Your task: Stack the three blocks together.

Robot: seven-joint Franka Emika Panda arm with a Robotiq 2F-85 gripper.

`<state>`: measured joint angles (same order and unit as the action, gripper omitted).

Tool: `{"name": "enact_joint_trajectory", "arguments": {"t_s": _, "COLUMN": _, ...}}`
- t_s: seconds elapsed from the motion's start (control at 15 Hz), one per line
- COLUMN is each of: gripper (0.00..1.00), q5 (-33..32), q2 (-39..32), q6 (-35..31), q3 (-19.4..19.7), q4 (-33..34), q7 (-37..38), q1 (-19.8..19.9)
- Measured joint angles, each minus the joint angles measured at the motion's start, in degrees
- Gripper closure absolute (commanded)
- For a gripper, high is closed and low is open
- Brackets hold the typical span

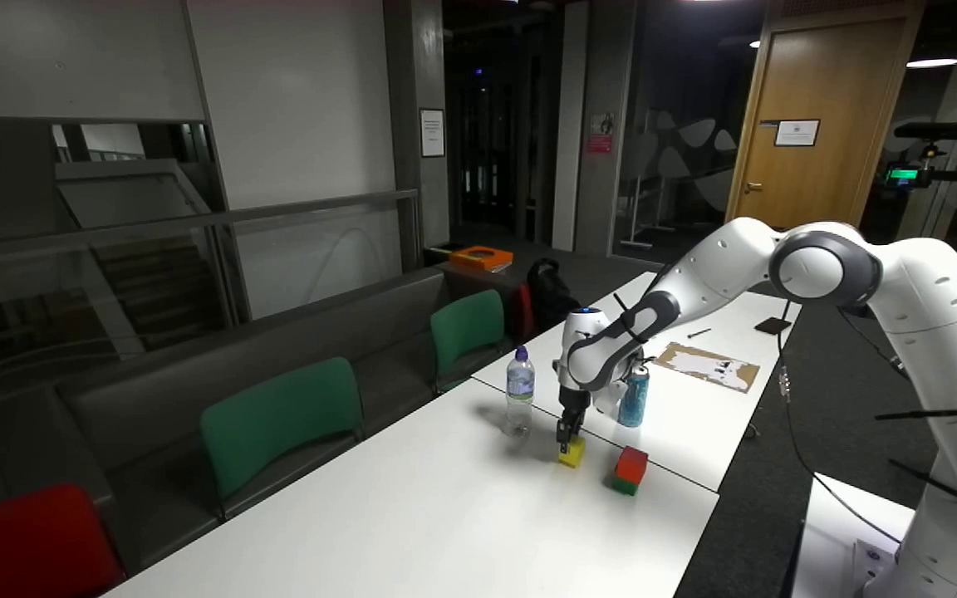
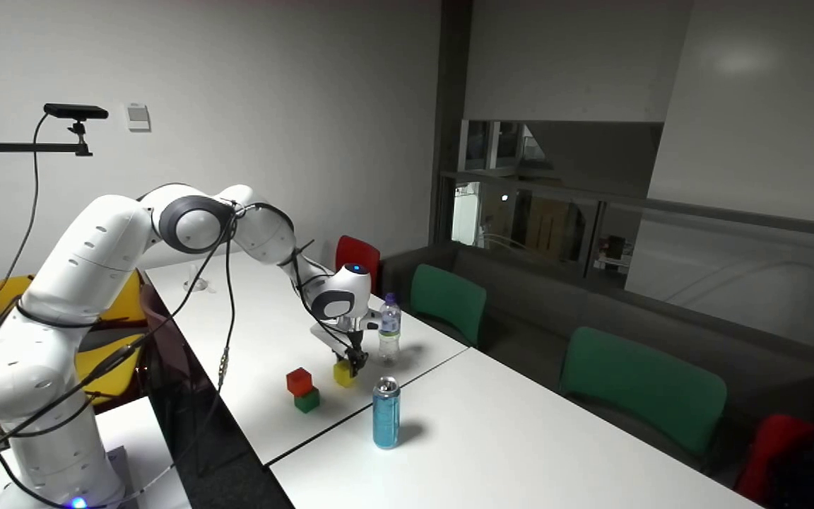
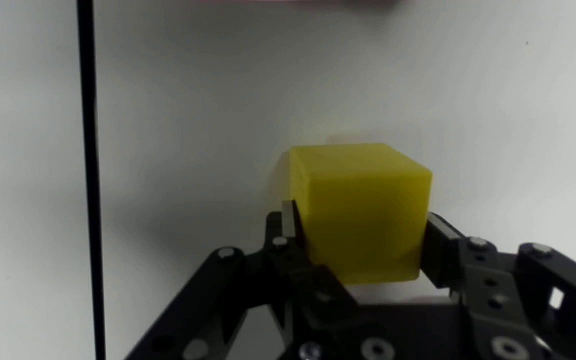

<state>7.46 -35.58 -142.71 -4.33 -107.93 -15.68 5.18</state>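
Note:
The yellow block (image 1: 571, 454) stands between the fingers of my gripper (image 1: 568, 443). It also shows in an exterior view (image 2: 343, 373) and in the wrist view (image 3: 363, 235). In the wrist view both fingers touch opposite sides of it, so the gripper is shut on it. It is at or very near the table; I cannot tell whether it is lifted. The red block (image 2: 299, 382) rests on the green block (image 2: 307, 401), shifted to one side. In an exterior view the red block (image 1: 632, 465) also covers most of the green block (image 1: 625, 484).
A clear bottle with a purple cap (image 1: 519, 399) and a blue can (image 1: 633, 400) stand upright near the gripper, on either side. The can also shows in an exterior view (image 2: 386, 413). A seam crosses the white table (image 1: 445, 498). A cardboard piece (image 1: 707, 367) lies farther back.

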Motion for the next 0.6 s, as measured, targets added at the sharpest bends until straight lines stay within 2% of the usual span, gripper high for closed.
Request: {"name": "enact_joint_trajectory", "arguments": {"t_s": 0.6, "gripper": 0.68, "q5": -0.2, "q2": 6.8, "q6": -8.1, "q3": 1.5, "q4": -9.3, "q7": 3.9, "q1": -0.1}}
